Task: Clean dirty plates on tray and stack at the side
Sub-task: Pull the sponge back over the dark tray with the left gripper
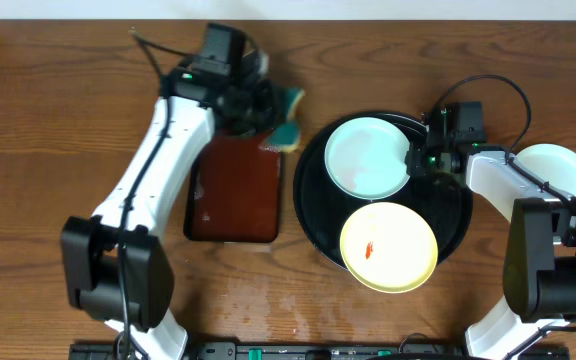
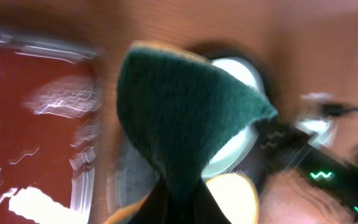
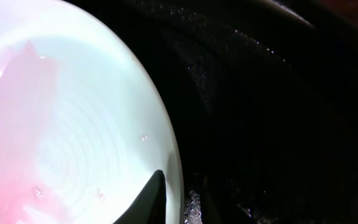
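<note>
Dark brown wood-grain tabletop (image 1: 28,130) fills the overhead view. A large round black tray (image 1: 456,215) holds a pale mint-white plate (image 1: 363,160) and a pale yellow plate with a red smear (image 1: 389,246); a second mint-white plate (image 1: 563,165) lies on the wood beside it. The right gripper (image 1: 420,160) meets the first plate's rim. Left wrist, blurred: the left gripper (image 2: 179,199) pinches a dark green sponge (image 2: 185,112) near a reddish-brown rectangular tray (image 2: 36,137). Right wrist: one dark fingertip (image 3: 156,196) sits at that pink-smeared rim; clamped or spread, I cannot tell.

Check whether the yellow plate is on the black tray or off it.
On it: the yellow plate lies on the black tray, its near edge overhanging the rim.
</note>
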`<state>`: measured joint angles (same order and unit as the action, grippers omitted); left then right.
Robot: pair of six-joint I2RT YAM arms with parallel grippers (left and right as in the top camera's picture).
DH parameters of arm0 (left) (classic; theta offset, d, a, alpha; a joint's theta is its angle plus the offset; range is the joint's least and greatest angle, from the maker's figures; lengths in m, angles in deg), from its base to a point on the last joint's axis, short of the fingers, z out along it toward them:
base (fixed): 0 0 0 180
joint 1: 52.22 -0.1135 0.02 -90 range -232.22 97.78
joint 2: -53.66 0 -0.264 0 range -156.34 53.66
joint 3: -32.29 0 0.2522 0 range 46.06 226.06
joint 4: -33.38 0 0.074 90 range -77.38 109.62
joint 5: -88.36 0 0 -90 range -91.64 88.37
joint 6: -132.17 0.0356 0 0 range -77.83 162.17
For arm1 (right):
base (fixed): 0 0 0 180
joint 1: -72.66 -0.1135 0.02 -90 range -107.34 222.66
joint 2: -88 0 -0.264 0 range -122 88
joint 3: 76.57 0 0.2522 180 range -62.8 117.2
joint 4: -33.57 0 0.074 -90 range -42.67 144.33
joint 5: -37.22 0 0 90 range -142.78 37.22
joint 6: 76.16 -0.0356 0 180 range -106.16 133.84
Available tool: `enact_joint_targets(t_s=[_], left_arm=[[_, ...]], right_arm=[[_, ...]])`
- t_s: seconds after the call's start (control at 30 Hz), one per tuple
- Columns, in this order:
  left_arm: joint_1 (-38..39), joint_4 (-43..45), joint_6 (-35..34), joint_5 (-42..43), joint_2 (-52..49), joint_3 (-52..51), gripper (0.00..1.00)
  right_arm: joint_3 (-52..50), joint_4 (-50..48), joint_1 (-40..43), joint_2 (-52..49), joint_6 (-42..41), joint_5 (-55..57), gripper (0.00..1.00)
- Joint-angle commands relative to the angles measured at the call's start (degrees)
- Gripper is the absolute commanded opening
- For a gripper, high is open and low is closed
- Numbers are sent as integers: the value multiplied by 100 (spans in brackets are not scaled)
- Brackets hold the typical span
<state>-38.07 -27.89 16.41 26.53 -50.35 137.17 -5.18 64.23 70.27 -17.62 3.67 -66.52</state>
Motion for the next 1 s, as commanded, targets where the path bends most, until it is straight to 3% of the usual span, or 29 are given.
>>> enact_joint_targets(t_s=[0.0, 0.13, 0.43, 0.6, 0.97], left_arm=[[-166, -664, 780, -1692, 72, 24, 8], [-214, -968, 820, -2470, 59, -280, 8], [-214, -765, 820, -2570, 59, -658, 8], [-214, -767, 820, -2568, 59, -658, 8], [-214, -774, 820, -2568, 59, -658, 8]], right_arm=[[52, 7, 4, -59, 15, -48, 15], [50, 7, 4, -59, 15, -48, 14], [48, 7, 4, -59, 17, -48, 12], [48, 4, 4, -59, 17, -48, 1], [192, -76, 11, 232, 22, -24, 1]])
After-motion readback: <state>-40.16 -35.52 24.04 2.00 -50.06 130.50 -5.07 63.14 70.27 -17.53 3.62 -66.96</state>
